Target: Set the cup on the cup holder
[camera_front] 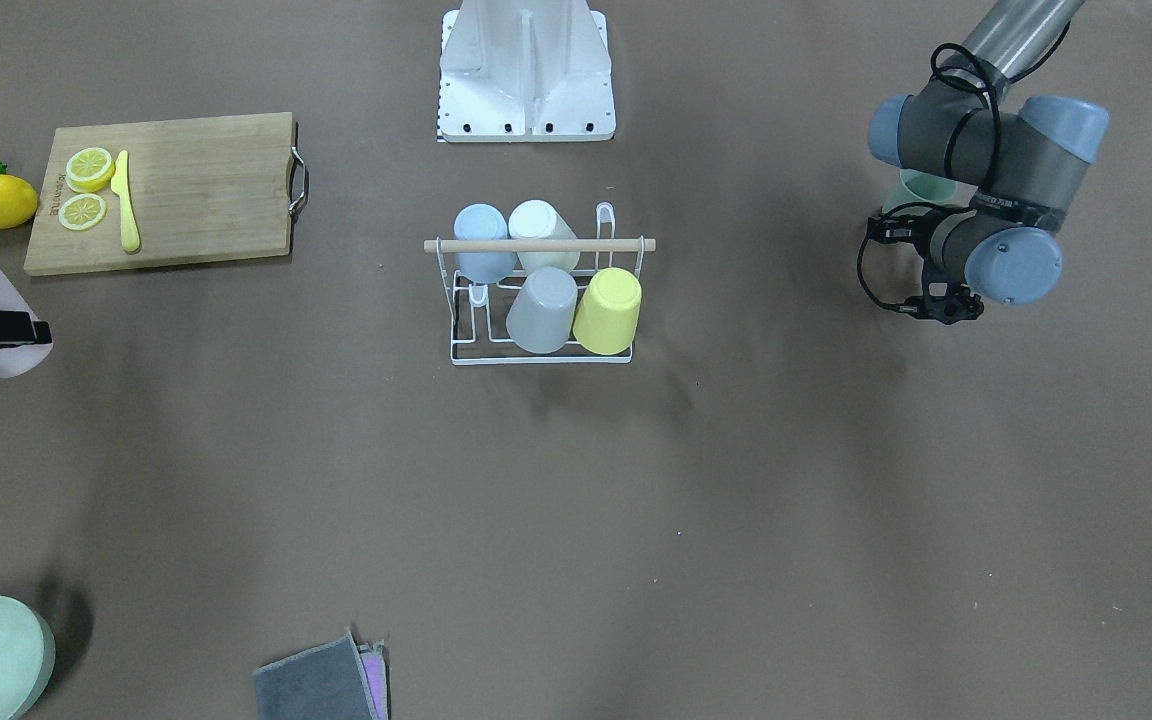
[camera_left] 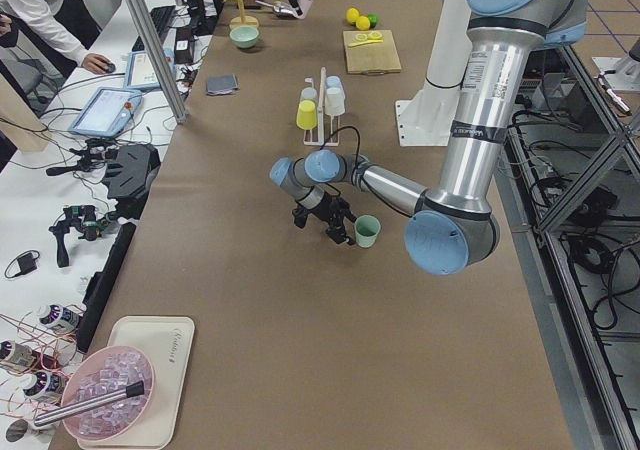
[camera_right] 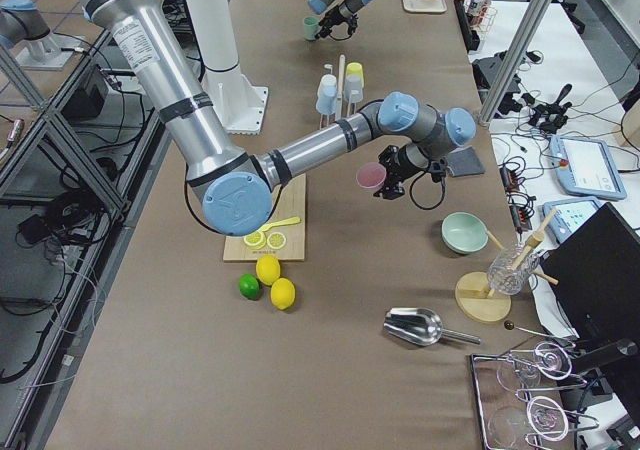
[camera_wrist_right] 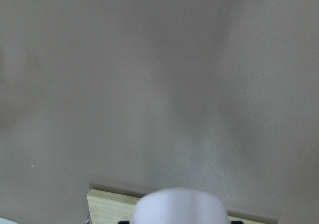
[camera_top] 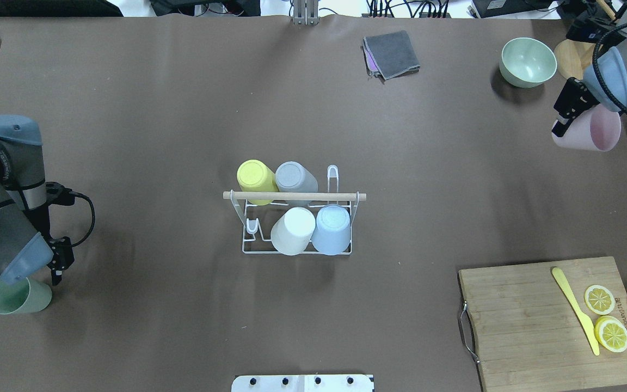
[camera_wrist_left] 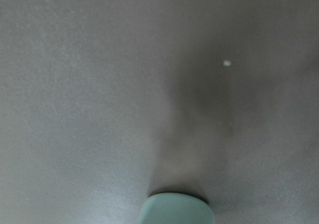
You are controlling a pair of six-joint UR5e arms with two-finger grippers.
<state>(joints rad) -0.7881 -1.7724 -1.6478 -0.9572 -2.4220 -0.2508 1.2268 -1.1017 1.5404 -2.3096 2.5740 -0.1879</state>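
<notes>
Holding a pale pink plastic cup lifted off the table, my right hand is clamped on the cup's wall at the far right, and the cup is tilted. My left hand hangs low at the near left edge, right against a pale green plastic cup that is mouth up, at or just above the table. That hand's fingers are wide open, not clenched on that cup. The white wire cup holder with a light wooden rod across its top stands in the middle of the table, well apart from both hands. Four cups sit upside down on its prongs: a yellow cup and a grey cup in the far row, a white cup and a pale blue cup in the near row. One prong is bare at the near left and one at the far right. On the near right lies a wooden cutting board with two lemon slices and a yellow knife.
</notes>
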